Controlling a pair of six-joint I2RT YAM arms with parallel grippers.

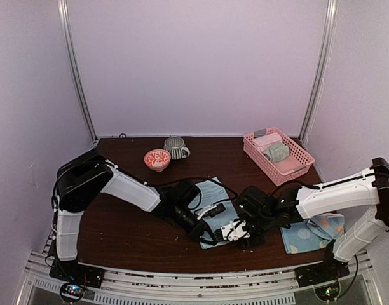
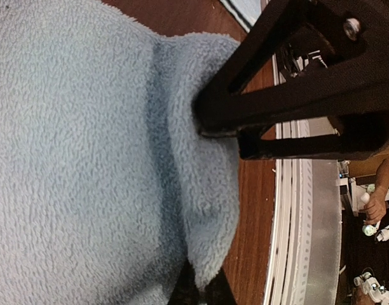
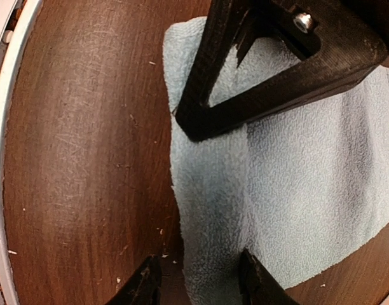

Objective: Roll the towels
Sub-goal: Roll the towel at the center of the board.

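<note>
A plain light blue towel lies flat at the table's middle, its near edge folded over into a narrow roll. My left gripper is shut on that folded edge, and in the left wrist view its tips pinch the fleece. My right gripper is open, and in the right wrist view its fingers stand on either side of the same fold. A dotted light blue towel lies crumpled at the right. A grey-green towel and a pink towel sit in the pink basket.
An orange patterned bowl and a striped mug stand at the back centre-left. The metal rail runs along the table's near edge, close to both grippers. White walls close in the back and sides.
</note>
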